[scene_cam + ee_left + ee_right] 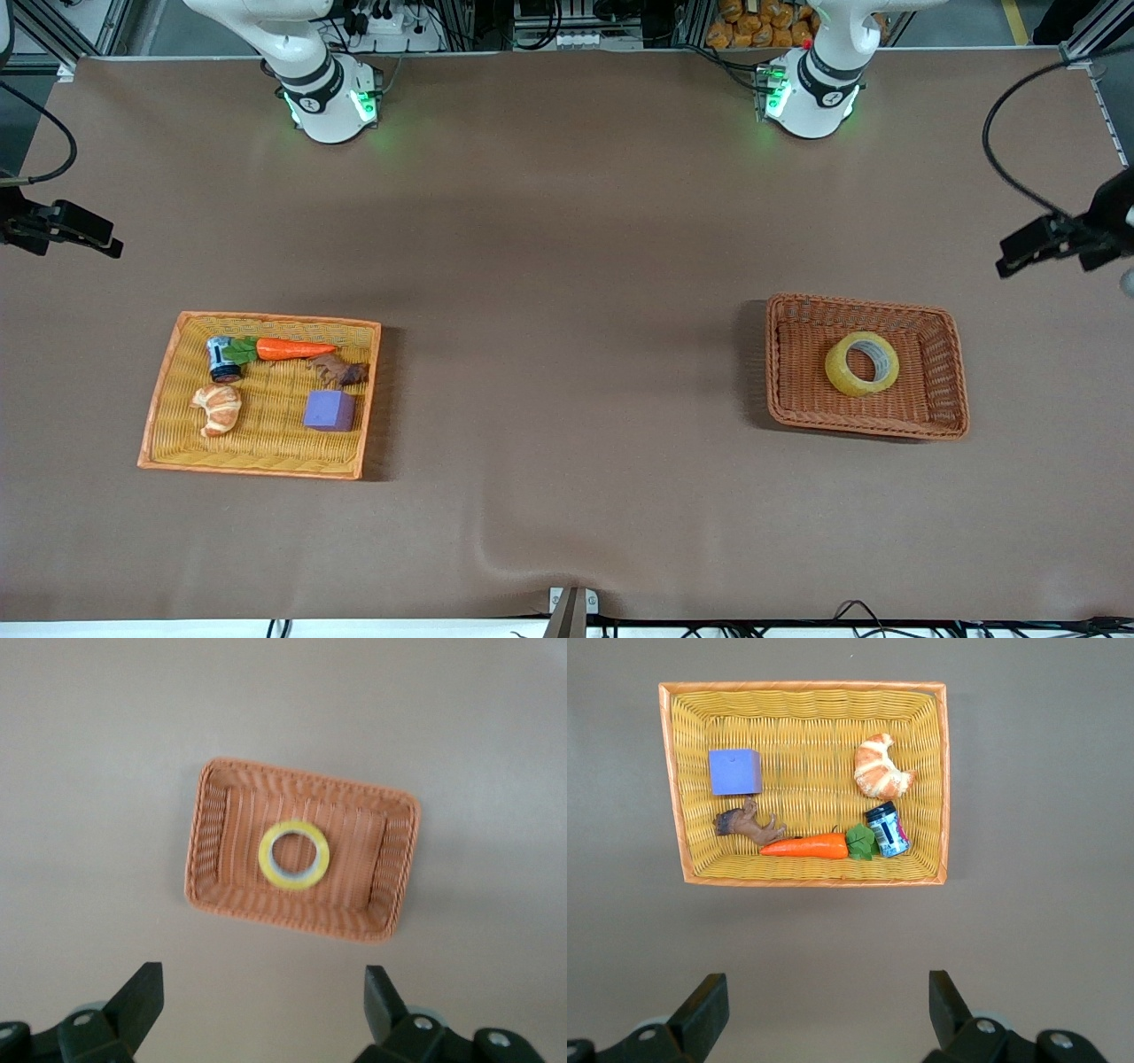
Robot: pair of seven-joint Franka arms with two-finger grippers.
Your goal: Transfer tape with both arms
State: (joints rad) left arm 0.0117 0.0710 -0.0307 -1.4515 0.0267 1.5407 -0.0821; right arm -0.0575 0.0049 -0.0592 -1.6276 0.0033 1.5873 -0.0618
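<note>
Brown worktop (567, 266), wide and mostly bare. Toward the right arm's end, a yellow wicker tray (159, 416) with an orange rim, holding a carrot (292, 349) with green leaves, a croissant (218, 408), a purple cube (330, 410), a brown toy animal (339, 370) and a small dark jar (222, 358) lying beside the carrot's leaves. Toward the left arm's end, a smaller brown wicker basket (788, 408). In that basket, near its middle, the tape (861, 363): a yellowish ring with a grey core, lying flat.

High over the brown basket, left claw (264, 1005), fingers spread wide apart, nothing between them, tape (293, 854) well below. High over the worktop just beside the yellow tray, right claw (829, 1005), fingers likewise wide apart and empty.
</note>
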